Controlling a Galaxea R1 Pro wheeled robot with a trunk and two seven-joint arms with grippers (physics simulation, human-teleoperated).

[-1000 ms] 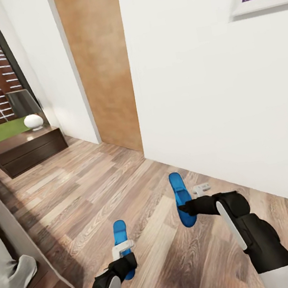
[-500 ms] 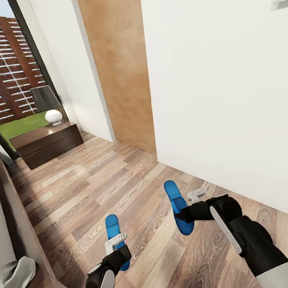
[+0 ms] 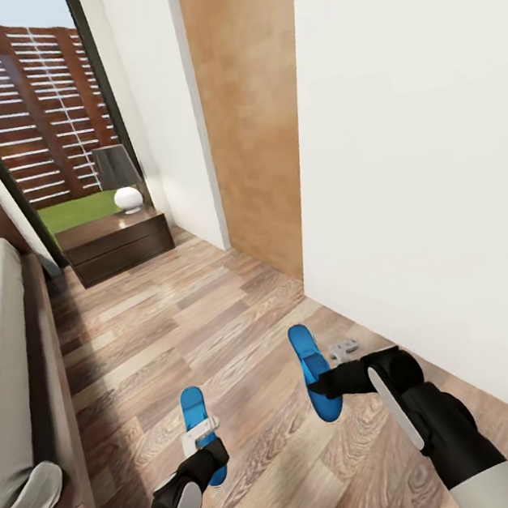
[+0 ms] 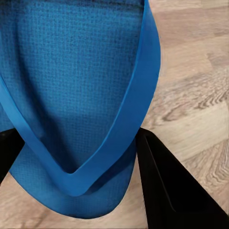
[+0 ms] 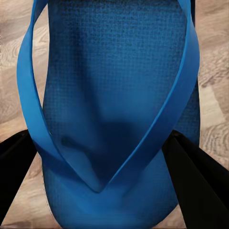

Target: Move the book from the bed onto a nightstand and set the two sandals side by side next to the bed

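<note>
I have a sandal in each gripper, and the main worry is losing one on the way to the bed (image 3: 3,326). Each is pinched only at one end of its sole, so the long free end hangs out front; a sharp swing of the base or arms could twist a sandal in the jaws or let it slip to the floor (image 3: 216,325). The right sandal (image 3: 314,372) also rides close to the white wall (image 3: 422,178), so drifting that way could knock it loose.

The left gripper (image 3: 203,441) is clamped on the left sandal (image 3: 196,415), arm low and reaching forward near the bed frame. The right gripper (image 3: 333,381) is clenched on its sandal, forearm angled inward across my front. The wrist views show dark fingers (image 4: 167,186) (image 5: 200,181) flanking each blue sole.

The nightstand (image 3: 117,243) stands ahead by the window, with a lamp (image 3: 120,177) on top. I see no book.
</note>
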